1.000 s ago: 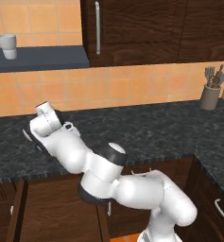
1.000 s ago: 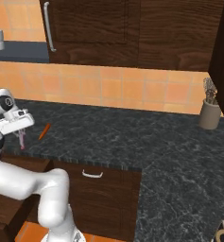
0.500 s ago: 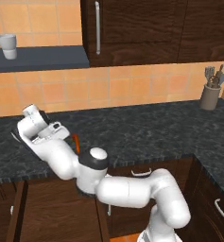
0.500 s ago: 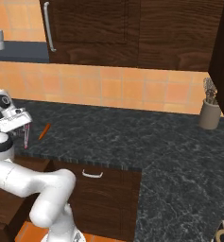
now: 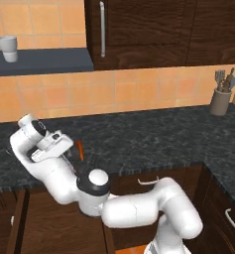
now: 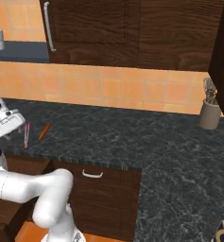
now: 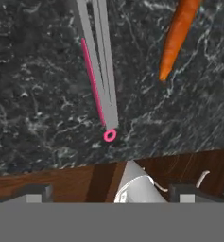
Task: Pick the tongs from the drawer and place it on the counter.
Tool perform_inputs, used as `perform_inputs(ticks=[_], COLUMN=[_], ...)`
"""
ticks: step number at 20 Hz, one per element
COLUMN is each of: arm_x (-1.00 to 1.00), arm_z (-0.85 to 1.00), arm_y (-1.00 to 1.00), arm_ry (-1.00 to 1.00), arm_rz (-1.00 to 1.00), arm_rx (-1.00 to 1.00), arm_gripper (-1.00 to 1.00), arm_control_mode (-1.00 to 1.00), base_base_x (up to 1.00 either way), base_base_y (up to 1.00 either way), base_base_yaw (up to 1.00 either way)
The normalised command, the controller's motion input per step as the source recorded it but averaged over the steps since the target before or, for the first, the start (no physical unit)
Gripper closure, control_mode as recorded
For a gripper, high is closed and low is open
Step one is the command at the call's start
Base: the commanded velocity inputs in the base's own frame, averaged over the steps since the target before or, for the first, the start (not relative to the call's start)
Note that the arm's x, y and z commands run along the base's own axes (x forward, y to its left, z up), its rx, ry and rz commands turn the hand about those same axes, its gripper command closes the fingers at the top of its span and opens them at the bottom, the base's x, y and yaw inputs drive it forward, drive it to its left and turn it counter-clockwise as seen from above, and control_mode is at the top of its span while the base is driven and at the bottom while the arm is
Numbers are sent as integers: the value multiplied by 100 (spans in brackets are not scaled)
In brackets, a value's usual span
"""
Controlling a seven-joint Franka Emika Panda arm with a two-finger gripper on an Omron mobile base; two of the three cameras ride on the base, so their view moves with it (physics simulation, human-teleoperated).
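Since the earlier pictures the arm has swung further left and its hand has lifted off the tongs; its fingers stand apart, gripping nothing. The speckled black worktop carries everything. The tongs lie flat on it near the front edge: thin pale grey arms closed together, a magenta strip along one side and a small pink ring at the end. An orange stick lies just beside them, apart.

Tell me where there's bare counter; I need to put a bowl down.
The counter is bare from the carrot across to the utensil holder, and round the corner. It is crowded at the left, where tongs and carrot lie.
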Motion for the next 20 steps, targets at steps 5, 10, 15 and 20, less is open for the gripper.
perform_inputs(ticks=[5, 10, 15, 20], arm_x=[-100, -100, -100, -70], arm_z=[-15, 78, 100, 59], arm_y=[-100, -100, -100, -69], arm_ry=[-39, -50, -60, -44], arm_rz=[0, 0, 0, -7], arm_rx=[0, 22, 22, 17], arm_gripper=[-100, -100, -100, -100], arm_control_mode=[-100, -100, -100, -100], base_base_x=[0, 0, 0, 0], base_base_y=[0, 0, 0, 0], base_base_yaw=[0, 0, 0, 0])
